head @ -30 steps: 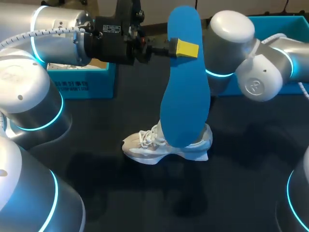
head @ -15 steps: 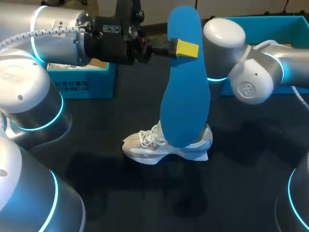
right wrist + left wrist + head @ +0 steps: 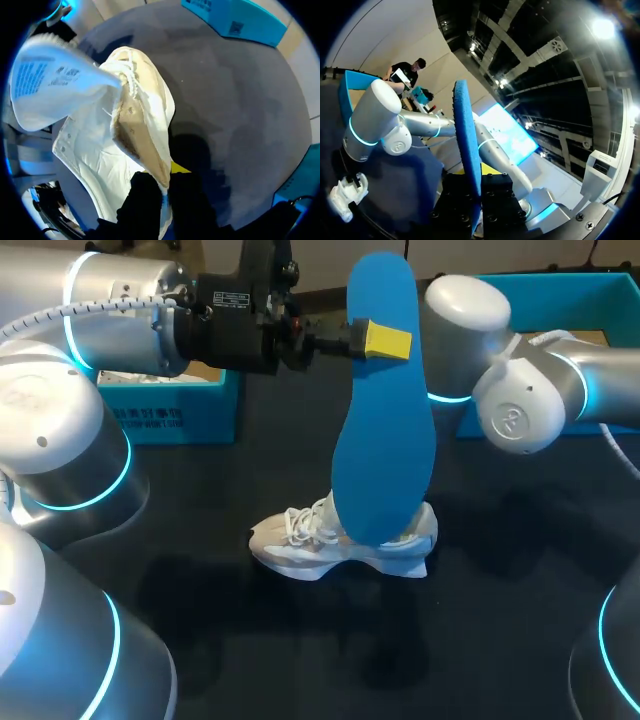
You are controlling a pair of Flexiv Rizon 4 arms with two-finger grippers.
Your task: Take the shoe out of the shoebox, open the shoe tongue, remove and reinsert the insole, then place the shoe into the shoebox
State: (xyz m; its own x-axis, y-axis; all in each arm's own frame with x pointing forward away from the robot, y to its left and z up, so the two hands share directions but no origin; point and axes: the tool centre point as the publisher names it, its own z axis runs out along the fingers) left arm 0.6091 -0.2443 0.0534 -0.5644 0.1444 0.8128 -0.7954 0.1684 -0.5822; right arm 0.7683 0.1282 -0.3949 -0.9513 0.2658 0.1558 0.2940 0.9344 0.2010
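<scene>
My left gripper (image 3: 380,342) is shut on a blue insole (image 3: 385,430), holding it upright high above the table; the left wrist view shows the insole (image 3: 468,150) edge-on between the fingers. Below it a white shoe (image 3: 335,542) stands on the dark table. My right arm (image 3: 520,400) comes down behind the insole, which hides its gripper in the head view. In the right wrist view my right gripper (image 3: 167,187) is shut on the heel rim of the shoe (image 3: 140,135). The shoe's tongue (image 3: 55,80) is folded forward and the inside lies bare.
An open blue shoebox (image 3: 560,285) stands at the back right behind my right arm. A second blue box part (image 3: 170,410) sits at the back left under my left arm. Dark tabletop (image 3: 300,640) lies in front of the shoe.
My right gripper has closed on the shoe's heel rim. The right arm shifted a little, and the shoe slid slightly to the left. The left arm and insole have kept still.
</scene>
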